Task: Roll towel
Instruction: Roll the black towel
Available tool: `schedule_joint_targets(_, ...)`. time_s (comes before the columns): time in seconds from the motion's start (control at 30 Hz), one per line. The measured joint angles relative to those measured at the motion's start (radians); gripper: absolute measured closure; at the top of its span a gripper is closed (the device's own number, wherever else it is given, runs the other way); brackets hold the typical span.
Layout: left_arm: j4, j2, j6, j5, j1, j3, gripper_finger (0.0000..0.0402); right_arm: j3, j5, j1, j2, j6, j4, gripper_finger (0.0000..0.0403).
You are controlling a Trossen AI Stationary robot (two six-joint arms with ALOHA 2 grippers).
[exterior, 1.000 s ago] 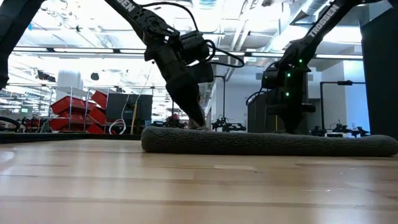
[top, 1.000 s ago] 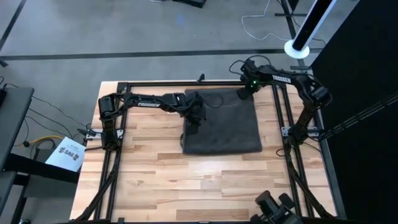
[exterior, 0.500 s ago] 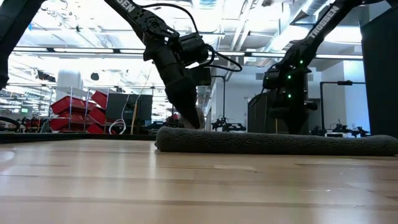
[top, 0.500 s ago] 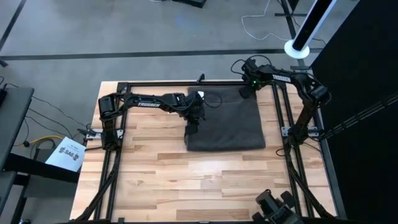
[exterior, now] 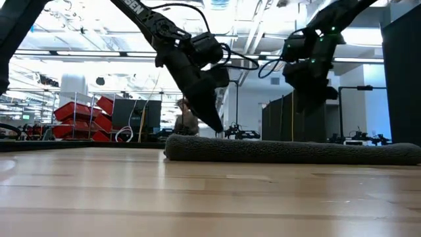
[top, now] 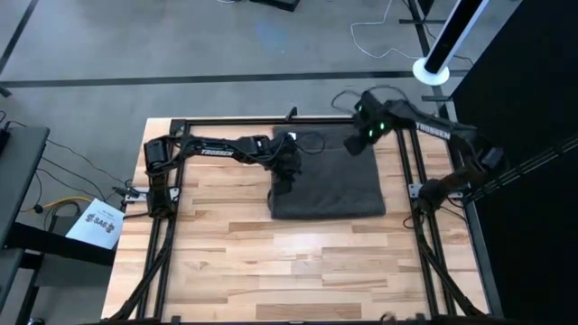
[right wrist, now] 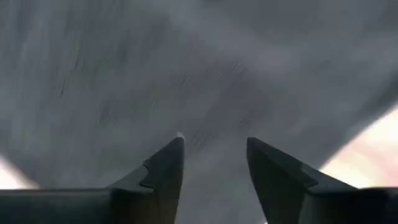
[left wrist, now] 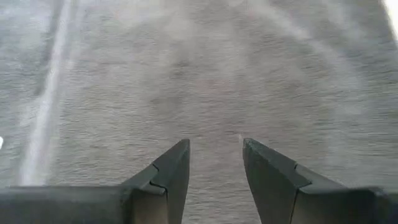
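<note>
The dark grey towel (top: 330,185) lies flat on the wooden table, right of the middle toward the far edge; in the low view it is a low flat strip (exterior: 296,150). My left gripper (top: 282,183) hangs open just above the towel's left edge, fingers slanting down (exterior: 217,125), and its wrist view is filled with terry cloth (left wrist: 205,74). My right gripper (top: 356,144) is open and raised over the towel's far right part (exterior: 309,102), with blurred cloth under it (right wrist: 186,74).
A black metal frame (top: 235,121) runs along the table's far edge and down both sides. Bare wood (top: 271,262) stretches from the towel to the near edge. A cable (top: 316,144) lies over the towel's far part.
The towel has slid a little toward the table's right edge while lying flat, then stayed put. My left gripper has since tipped and risen slightly off its left edge. My right gripper has lifted well clear of the towel's far right part, its arm swinging toward the right.
</note>
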Motion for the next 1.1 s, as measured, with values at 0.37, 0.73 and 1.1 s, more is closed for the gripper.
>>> schedule_joint_targets(0.37, 0.112, 0.1, 0.03, -0.099, 0.093, -0.001, 0.0267, -0.338, -0.056, 0.459, -0.011, 0.336, 0.158, 0.0313)
schedule_joint_targets(0.73, 0.001, 0.076, 0.067, -0.182, 0.072, 0.012, 0.0307, -0.352, -0.056, 0.619, -0.009, 0.482, 0.188, 0.0321)
schedule_joint_targets(1.1, -0.282, -0.053, 0.116, 0.259, -0.049, 0.002, 0.0341, -0.288, -0.049, 0.697, -0.062, 0.536, 0.221, 0.0321)
